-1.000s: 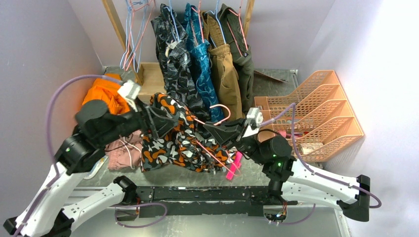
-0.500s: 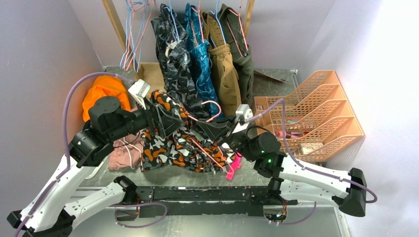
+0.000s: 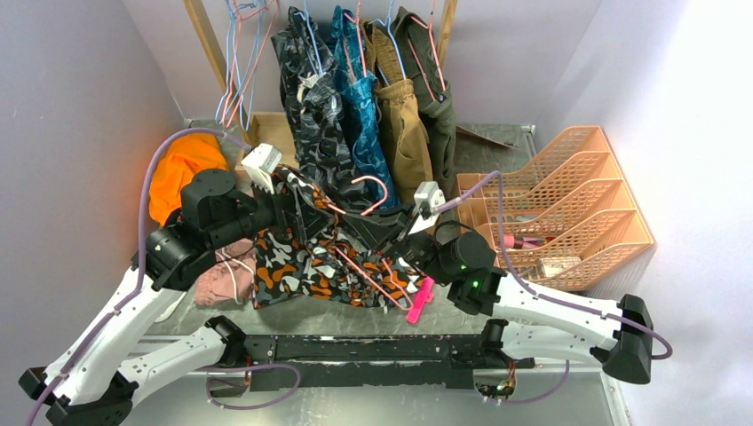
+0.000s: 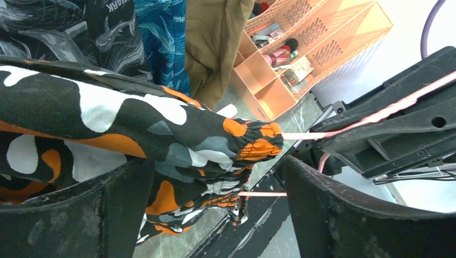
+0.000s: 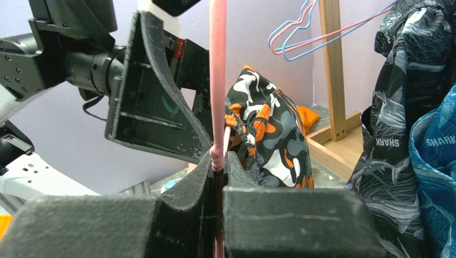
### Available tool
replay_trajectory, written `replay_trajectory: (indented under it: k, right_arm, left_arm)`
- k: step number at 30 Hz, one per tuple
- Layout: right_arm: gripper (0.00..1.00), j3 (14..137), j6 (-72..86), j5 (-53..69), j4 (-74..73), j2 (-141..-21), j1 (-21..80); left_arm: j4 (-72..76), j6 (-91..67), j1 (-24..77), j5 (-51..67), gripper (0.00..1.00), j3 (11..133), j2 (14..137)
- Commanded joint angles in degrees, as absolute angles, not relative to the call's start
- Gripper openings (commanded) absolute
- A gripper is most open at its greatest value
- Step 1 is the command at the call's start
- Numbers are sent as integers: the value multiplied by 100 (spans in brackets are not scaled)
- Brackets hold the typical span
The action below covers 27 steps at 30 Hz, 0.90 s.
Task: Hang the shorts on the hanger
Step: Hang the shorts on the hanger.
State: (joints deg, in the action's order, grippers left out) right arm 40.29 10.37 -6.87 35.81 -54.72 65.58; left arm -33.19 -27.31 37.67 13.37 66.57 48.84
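The shorts, in orange, black, white and grey camo, hang bunched over the pink wire hanger at the table's middle. My right gripper is shut on the hanger's wire, which stands straight up from its jaws. My left gripper is open just left of it. In the left wrist view the waistband of the shorts sags between the wide-apart fingers without being pinched, and the hanger's wire runs out of the cloth to the right.
Several garments hang on a wooden rack at the back, with spare hangers to their left. An orange mesh file organizer stands at the right. An orange garment, dusty-pink shorts and a pink marker lie nearby.
My left gripper has opened wider and moved down. The right arm has shifted left, carrying the hanger toward the rack.
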Motion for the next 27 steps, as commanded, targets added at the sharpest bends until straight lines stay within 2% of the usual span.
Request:
replay_trajectory:
  k: [1, 10, 16, 18, 27]
  right_arm:
    - [0, 4271, 1130, -583, 4055, -5498, 6559]
    - [0, 4271, 1260, -520, 4178, -5649, 6559]
    - [0, 4271, 1330, -519, 4272, -5707, 6557]
    - [0, 4271, 1351, -534, 4303, -5719, 6557]
    - [0, 4201, 1497, -682, 4998, -5878, 6560]
  left_arm:
    - [-3390, -2626, 3797, 1108, 88, 6578, 4904]
    - [-3114, -2636, 3805, 1436, 50, 6683, 4958]
    - [-2823, -2699, 3798, 1672, 11, 6672, 4939]
    - [-2746, -2725, 3808, 1788, 7, 6679, 4931]
    - [-2104, -3048, 3814, 2701, 7, 7085, 4917]
